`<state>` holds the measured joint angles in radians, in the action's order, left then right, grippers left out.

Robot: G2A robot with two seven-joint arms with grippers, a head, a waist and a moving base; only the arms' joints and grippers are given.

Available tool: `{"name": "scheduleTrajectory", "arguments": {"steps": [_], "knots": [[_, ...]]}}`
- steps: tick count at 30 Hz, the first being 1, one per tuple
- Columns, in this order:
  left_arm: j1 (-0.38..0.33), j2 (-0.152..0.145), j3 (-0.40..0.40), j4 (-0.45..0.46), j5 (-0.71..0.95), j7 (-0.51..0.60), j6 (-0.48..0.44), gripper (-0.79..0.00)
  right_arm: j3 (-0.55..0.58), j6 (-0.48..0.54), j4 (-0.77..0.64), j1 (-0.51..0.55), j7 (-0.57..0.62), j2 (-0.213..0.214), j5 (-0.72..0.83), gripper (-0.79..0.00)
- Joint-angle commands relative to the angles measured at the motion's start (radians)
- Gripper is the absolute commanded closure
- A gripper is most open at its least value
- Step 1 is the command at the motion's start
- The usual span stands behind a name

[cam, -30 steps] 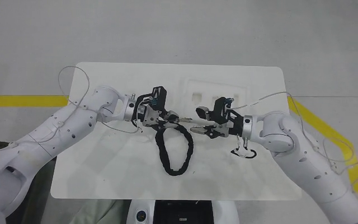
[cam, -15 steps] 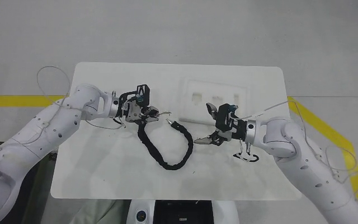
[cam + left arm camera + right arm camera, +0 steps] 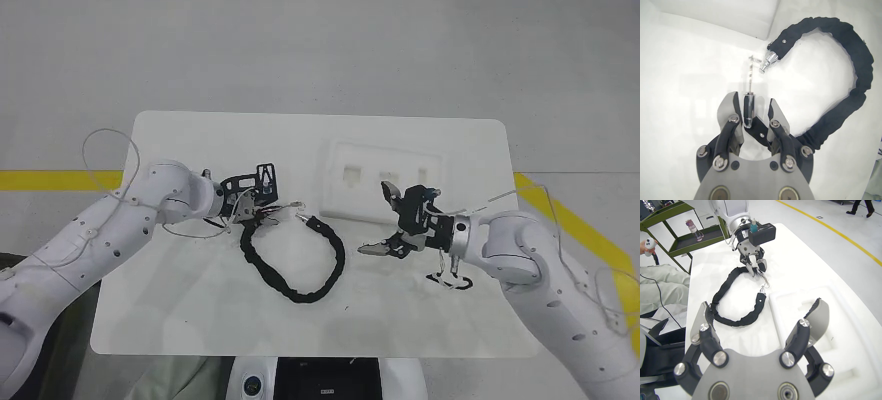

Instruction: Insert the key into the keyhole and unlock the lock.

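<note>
A black fabric-sleeved chain lock (image 3: 300, 290) lies in an open loop on the white table. Its steel lock body (image 3: 749, 109) sits between the fingers of my left gripper (image 3: 753, 103), against one finger (image 3: 734, 106) with a gap to the other. A key (image 3: 750, 75) sticks out of the body's end. The chain's pin end (image 3: 768, 60) lies free beside the key, out of the body. My right gripper (image 3: 380, 222) hovers wide open and empty to the right of the chain (image 3: 734, 319), facing the left gripper (image 3: 757, 271).
A white foam tray (image 3: 385, 175) with moulded recesses lies at the table's back, close to the pin end and under my right gripper. The table's edges are away from the chain on every side. A green shelf (image 3: 677, 243) stands beyond the table.
The pin end has come out of the lock body and the loop has opened. My left gripper drew left with the body and lowered it. My right gripper backed off to the right.
</note>
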<state>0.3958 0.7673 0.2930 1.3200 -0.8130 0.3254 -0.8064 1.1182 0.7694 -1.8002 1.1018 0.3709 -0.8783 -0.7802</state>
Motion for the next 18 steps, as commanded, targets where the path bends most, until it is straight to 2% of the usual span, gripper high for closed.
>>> {"name": "scheduleTrajectory", "arguments": {"steps": [1,4,8,12,18], "knots": [[0.002,0.006,0.007,-0.013,0.001,-0.007,-0.006,-0.785,0.012,0.003,0.000,0.010,-0.006,0.002,-0.006,-0.785],[0.003,0.012,0.033,-0.033,0.005,-0.051,-0.005,-0.785,0.030,0.008,-0.002,0.019,-0.029,0.003,-0.032,-0.785],[0.009,0.006,0.093,-0.072,-0.017,-0.209,-0.016,-0.785,0.057,0.025,0.030,-0.002,-0.121,0.001,-0.131,-0.785],[0.011,-0.002,0.148,-0.113,-0.109,-0.364,-0.022,-0.785,0.076,0.016,0.099,-0.038,-0.227,-0.004,-0.263,-0.785],[0.012,0.001,0.208,-0.211,-0.227,-0.584,0.015,-0.785,0.105,0.000,0.170,-0.102,-0.336,-0.006,-0.435,-0.785]]}}
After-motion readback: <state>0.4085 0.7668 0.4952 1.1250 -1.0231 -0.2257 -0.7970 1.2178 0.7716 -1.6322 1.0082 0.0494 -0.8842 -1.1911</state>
